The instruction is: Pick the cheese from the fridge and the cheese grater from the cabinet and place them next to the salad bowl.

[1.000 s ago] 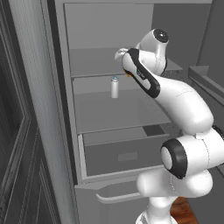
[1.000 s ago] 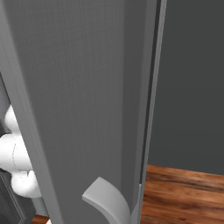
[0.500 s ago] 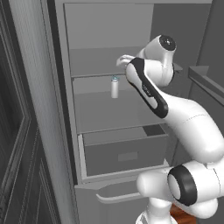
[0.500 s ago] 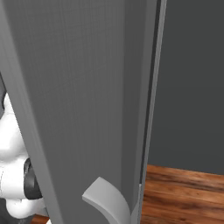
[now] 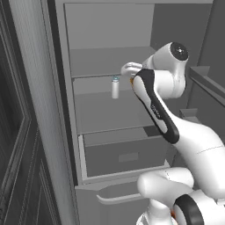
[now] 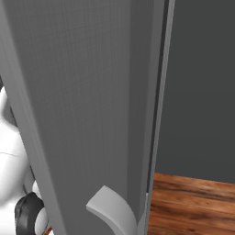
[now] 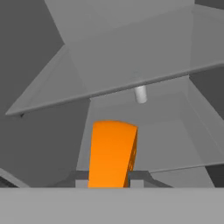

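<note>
My gripper [image 7: 111, 181] is clamped on the cheese [image 7: 112, 153]: in the hand view the bright orange wedge stands at the lower middle of the frame with my two dark finger tips pressed against its sides, one on each flank. I hold it by the flat faces so it sits square and cannot pivot out of the pinch.

In the left base view my hand sits at centre frame, just in front of the open fridge [image 5: 105, 61], at the height of the upper shelf. A sliver of orange shows at the wrist there, which I take to be the same wedge. A small pale bottle [image 5: 115, 88] stands upright on the shelf below, just left of my hand and apart from it; in the hand view it appears above the cheese, further back. I judge the arm is folded high and close like this because the shelf opening is narrow and I need to keep the wedge off the shelf lip.

The drawer [image 5: 127, 154] at the lower middle of the left base view stands pushed in, below my elbow. In the right base view the fridge door [image 6: 82, 105] takes up the left and centre, its curved handle [image 6: 110, 213] at the bottom.

The grater, the cabinet and the salad bowl lie elsewhere; I judge the cheese leg half done, with carrying it to the bowl next.
</note>
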You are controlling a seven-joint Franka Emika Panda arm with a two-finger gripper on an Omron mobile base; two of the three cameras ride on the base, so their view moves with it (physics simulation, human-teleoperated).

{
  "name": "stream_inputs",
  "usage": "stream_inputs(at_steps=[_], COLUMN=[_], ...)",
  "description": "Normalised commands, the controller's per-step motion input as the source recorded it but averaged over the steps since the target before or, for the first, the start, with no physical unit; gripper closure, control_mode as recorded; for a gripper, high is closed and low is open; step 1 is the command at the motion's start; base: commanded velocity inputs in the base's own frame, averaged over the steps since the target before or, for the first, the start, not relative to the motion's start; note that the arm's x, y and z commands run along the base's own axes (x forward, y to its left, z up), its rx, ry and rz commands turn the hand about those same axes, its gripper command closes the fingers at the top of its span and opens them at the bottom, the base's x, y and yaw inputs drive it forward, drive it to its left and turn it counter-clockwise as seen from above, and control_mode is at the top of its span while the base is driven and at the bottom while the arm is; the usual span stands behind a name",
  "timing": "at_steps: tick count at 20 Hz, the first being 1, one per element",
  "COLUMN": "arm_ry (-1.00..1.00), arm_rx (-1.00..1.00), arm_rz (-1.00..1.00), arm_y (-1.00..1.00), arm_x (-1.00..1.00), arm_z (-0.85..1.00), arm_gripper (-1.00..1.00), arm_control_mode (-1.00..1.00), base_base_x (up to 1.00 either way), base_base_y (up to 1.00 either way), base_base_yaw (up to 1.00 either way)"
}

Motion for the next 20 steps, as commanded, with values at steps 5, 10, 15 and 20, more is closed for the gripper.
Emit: stream_inputs(at_steps=[5,10,15,20], arm_ry=[0.0,0.0,0.02,0.07], arm_rx=[0.0,0.0,-0.04,-0.08], arm_rz=[0.0,0.0,0.0,0.0], arm_y=[0.01,0.04,0.03,0.03], arm_x=[-0.63,-0.61,-0.53,-0.43], arm_z=[0.0,0.0,0.0,0.0], arm_gripper=[1.0,1.0,1.0,1.0], arm_control_mode=[-1.0,-1.0,-1.0,-1.0], base_base_x=[0.0,0.0,0.0,0.0], base_base_y=[0.0,0.0,0.0,0.0], base_base_yaw=[0.0,0.0,0.0,0.0])
